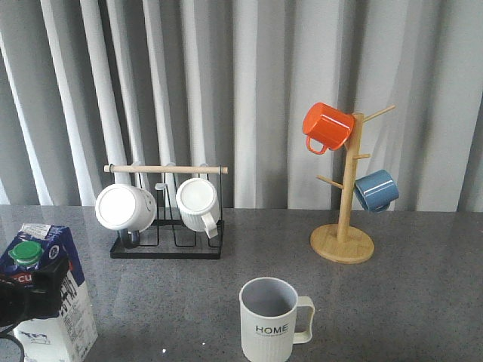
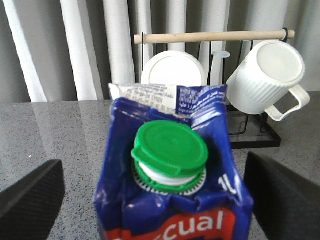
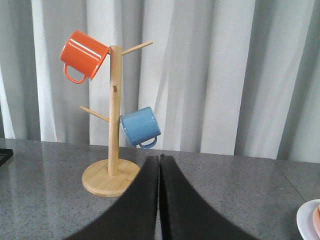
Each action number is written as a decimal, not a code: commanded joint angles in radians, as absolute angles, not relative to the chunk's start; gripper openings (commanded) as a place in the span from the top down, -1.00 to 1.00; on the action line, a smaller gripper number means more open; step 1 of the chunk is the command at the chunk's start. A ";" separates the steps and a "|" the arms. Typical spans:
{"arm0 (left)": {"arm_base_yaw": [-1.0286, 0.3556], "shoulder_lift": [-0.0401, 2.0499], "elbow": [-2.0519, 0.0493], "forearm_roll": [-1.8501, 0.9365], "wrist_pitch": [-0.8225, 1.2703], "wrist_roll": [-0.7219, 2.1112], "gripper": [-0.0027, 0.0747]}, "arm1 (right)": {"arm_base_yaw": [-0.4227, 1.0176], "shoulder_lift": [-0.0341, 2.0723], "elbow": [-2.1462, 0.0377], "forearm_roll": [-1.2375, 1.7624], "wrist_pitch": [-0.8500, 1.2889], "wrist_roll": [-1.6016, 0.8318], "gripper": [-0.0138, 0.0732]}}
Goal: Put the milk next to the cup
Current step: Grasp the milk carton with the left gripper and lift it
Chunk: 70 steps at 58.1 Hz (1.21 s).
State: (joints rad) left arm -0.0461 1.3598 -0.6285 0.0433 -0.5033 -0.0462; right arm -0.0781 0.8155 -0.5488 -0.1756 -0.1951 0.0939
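Observation:
The milk (image 1: 54,302), a blue and white carton with a green cap, stands at the table's front left. In the left wrist view the milk (image 2: 170,200) fills the space between my left gripper's fingers (image 2: 31,200), with table showing on both sides of it. My left gripper (image 1: 34,290) is open around the carton's top. The cup (image 1: 269,320), pale ribbed with "HOME" on it, stands at the front centre, well to the right of the milk. My right gripper (image 3: 160,165) is shut and empty, pointing at the wooden mug tree; it does not show in the front view.
A black rack (image 1: 166,249) with a wooden bar holds two white mugs (image 1: 124,207) at the back left, behind the milk. A wooden mug tree (image 1: 343,241) with an orange mug (image 1: 327,127) and a blue mug (image 1: 376,190) stands at the back right. A white plate edge (image 3: 310,220) shows at the far right.

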 commanded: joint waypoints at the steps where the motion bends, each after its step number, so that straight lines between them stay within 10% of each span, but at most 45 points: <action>1: -0.045 1.351 -0.658 0.040 -0.574 -0.049 -0.90 | -0.084 0.806 -0.580 -0.180 -0.267 0.090 0.70; 15: -0.045 1.382 -0.658 0.040 -0.592 -0.049 -0.72 | -0.084 0.806 -0.580 -0.180 -0.267 0.090 0.70; 39: -0.045 1.386 -0.658 0.033 -0.608 -0.049 0.43 | -0.084 0.806 -0.580 -0.180 -0.267 0.090 0.70; 70: -0.045 1.386 -0.651 0.027 -0.616 -0.059 0.53 | -0.084 0.806 -0.580 -0.180 -0.267 0.090 0.70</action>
State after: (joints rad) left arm -0.0461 1.4133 -0.6295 0.0367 -0.5299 -0.0444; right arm -0.0781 0.8155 -0.5488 -0.1764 -0.1951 0.0939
